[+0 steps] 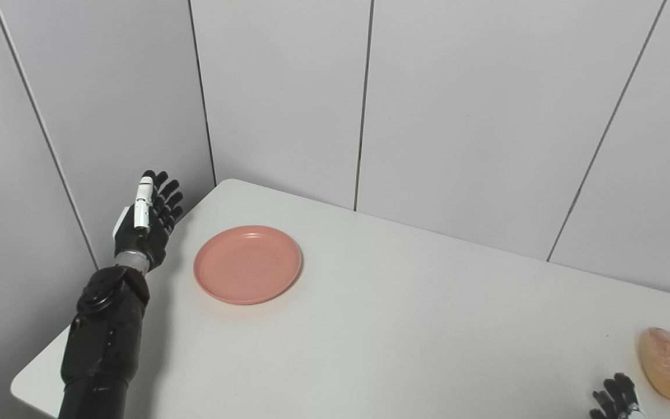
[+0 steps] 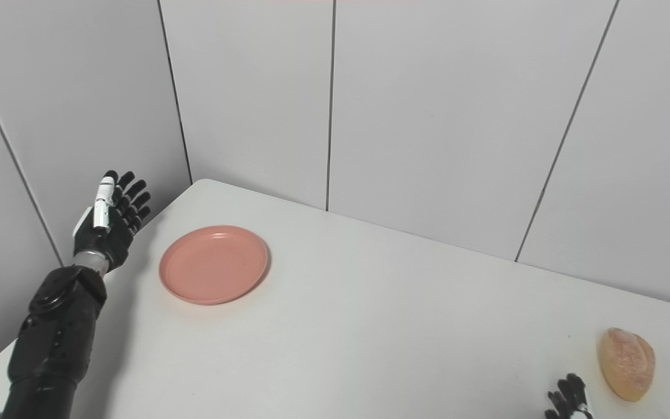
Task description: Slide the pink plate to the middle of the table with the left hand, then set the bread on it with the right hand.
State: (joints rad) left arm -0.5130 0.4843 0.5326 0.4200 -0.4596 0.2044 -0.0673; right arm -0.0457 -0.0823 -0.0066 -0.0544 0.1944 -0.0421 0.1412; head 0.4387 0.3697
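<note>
- Two hands show, one at each side of the white table [image 1: 405, 326].
- The left hand [image 1: 148, 218] is raised at the table's left edge, fingers straight and spread apart, grasping nothing; it stands near the pink plate [image 1: 248, 265] without touching it.
- The pink plate lies flat toward the far left corner, its rim near the left edge but well inside it, and nothing rests on it.
- From the plate rightward the tabletop is bare all the way to the bread [image 1: 668, 362], so the middle of the table is open room.
- The bread sits near the right edge, well apart from the plate.
- The right hand [image 2: 569, 400] is cut off by the bottom edge; only dark fingertips show, just left of the bread and not touching it. Whether it is released or clenched cannot be told.
- Panelled grey walls [image 1: 463, 105] close the table on its far and left sides.
</note>
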